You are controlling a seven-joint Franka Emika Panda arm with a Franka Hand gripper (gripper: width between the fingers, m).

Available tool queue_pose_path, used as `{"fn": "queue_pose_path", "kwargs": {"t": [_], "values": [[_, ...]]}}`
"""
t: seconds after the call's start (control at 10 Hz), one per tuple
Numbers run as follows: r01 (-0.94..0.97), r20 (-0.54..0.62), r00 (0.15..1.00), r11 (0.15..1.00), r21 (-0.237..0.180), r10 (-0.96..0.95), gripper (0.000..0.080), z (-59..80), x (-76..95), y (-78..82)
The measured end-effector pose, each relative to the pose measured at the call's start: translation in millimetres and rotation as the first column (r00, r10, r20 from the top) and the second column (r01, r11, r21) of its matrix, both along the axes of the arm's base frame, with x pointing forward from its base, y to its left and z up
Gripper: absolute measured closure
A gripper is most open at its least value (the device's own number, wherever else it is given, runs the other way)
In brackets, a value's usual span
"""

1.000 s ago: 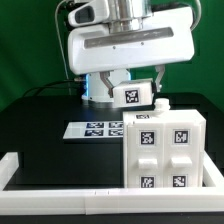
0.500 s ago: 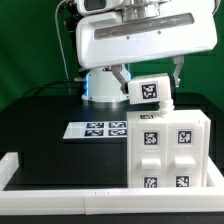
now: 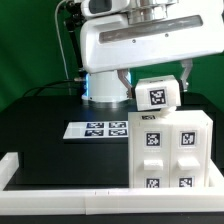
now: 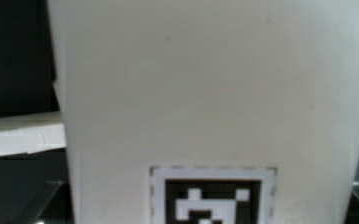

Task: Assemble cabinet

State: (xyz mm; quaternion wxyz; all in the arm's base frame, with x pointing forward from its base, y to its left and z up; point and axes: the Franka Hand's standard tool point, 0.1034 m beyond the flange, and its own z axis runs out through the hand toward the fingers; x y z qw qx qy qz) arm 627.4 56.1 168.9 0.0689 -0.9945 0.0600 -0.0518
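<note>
The cabinet (image 3: 168, 150) is the large white box at the exterior view's right, with four tagged panels on its near face. My gripper (image 3: 157, 86) is shut on a white tagged block (image 3: 156, 95) and holds it in the air just above the cabinet's top, tilted slightly. A finger (image 3: 188, 72) shows on each side of the block. In the wrist view the block (image 4: 202, 90) fills the picture, with its tag (image 4: 211, 196) at the edge. The fingertips are hidden there.
The marker board (image 3: 100, 129) lies flat on the black table to the exterior view's left of the cabinet. A low white wall (image 3: 60, 197) runs along the front and the left side. The robot's white body (image 3: 130, 45) stands behind.
My gripper has lifted the white tagged block higher and carried it toward the exterior view's right, over the cabinet's top. The cabinet has shifted slightly the same way.
</note>
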Motion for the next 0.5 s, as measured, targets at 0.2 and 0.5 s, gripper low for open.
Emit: {"fn": "queue_pose_path", "kwargs": {"t": [0.2,0.5], "values": [[-0.007,0.003,1.000,1.000,0.001,0.007,0.0238,0.5,2.3,4.8],[-0.008,0.005,1.000,1.000,-0.002,0.008,0.0238,-8.8,-5.8,15.5]]}}
